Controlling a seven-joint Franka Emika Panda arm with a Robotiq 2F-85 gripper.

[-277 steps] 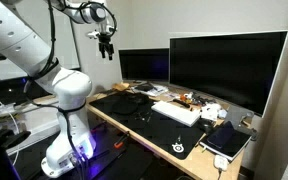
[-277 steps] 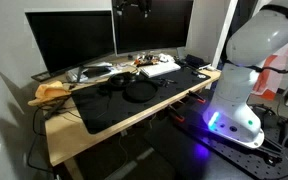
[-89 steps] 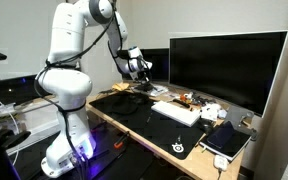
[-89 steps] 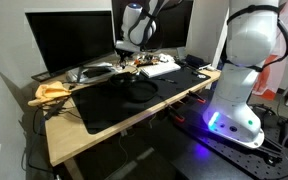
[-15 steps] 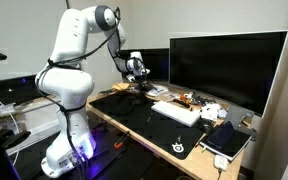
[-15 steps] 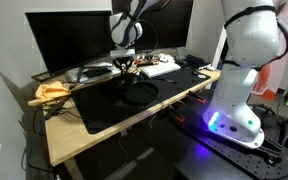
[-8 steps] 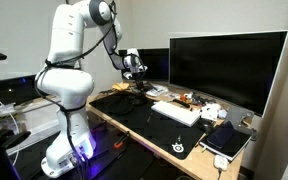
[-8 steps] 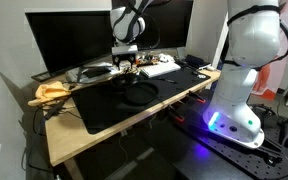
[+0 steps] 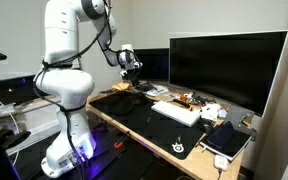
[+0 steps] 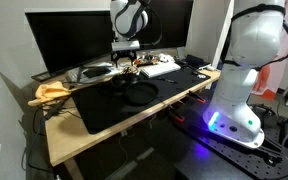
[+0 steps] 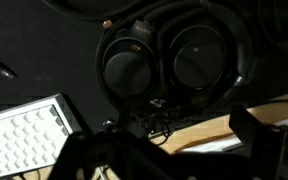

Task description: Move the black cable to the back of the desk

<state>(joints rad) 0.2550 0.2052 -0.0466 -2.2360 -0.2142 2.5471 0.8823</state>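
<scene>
The black cable [image 11: 152,121] lies as a small loose tangle where the black mat meets the bare wood of the desk [image 11: 199,130], seen in the wrist view. In an exterior view it is a small dark clutter [image 10: 134,67] near the monitors. My gripper [image 11: 179,160] hangs above it with its dark fingers apart and nothing between them. In both exterior views the gripper [image 9: 130,64] [image 10: 127,52] is raised over the back of the light wood desk [image 9: 112,124] [image 10: 66,140].
Black headphones [image 11: 174,58] [image 10: 136,92] lie on the desk mat just in front of the cable. A white keyboard [image 11: 24,130] [image 9: 176,112] [image 10: 162,68] lies beside it. Two large monitors [image 9: 224,62] [image 10: 69,40] stand behind. A yellow cloth [image 10: 52,90] lies at one end.
My gripper has come down over the desk's back area and shifted slightly sideways. It is empty. The cable stays on the desk.
</scene>
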